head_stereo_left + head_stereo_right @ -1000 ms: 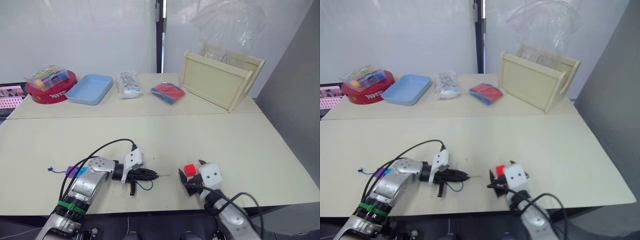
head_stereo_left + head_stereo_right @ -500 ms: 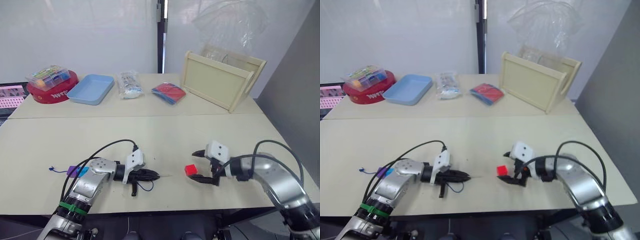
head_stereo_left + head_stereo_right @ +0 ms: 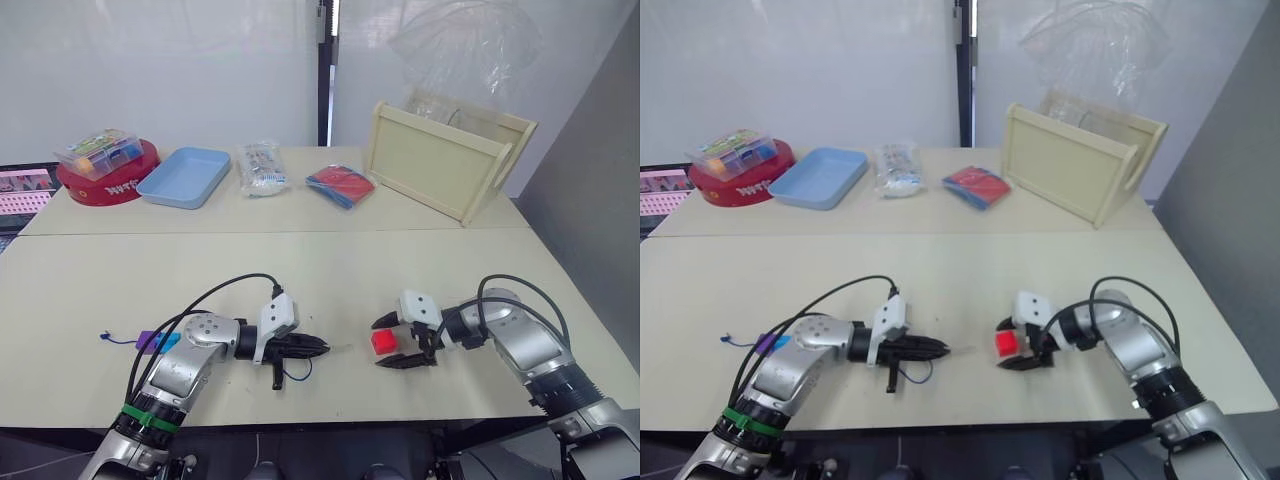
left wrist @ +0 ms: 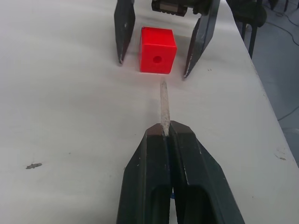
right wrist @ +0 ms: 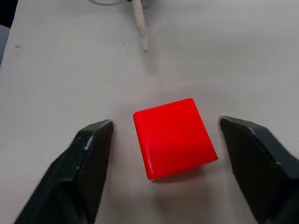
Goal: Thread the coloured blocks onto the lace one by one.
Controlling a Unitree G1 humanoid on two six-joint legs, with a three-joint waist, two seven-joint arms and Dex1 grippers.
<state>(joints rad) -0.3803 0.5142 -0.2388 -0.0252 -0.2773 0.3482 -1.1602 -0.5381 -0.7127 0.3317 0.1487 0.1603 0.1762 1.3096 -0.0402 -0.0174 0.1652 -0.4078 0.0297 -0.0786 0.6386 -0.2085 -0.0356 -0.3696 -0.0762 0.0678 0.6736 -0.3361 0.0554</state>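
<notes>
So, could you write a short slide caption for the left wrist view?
Left gripper pinches the lace tip, aimed at the red cube's hole, between the open right gripper.

I'm looking over a pale cream table [image 3: 420,262] with a second table [image 3: 210,215] of the same colour butted against its far edge — a thin seam runs between them. Behind them stands a plain white wall [image 3: 160,70], split by a dark vertical post [image 3: 324,70]. On my right a grey panel [image 3: 590,190] closes off the side. Light is even and soft, shadows faint. At the far left edge, a screen [image 3: 25,190] shows pink — I can't make out what's on it.
</notes>
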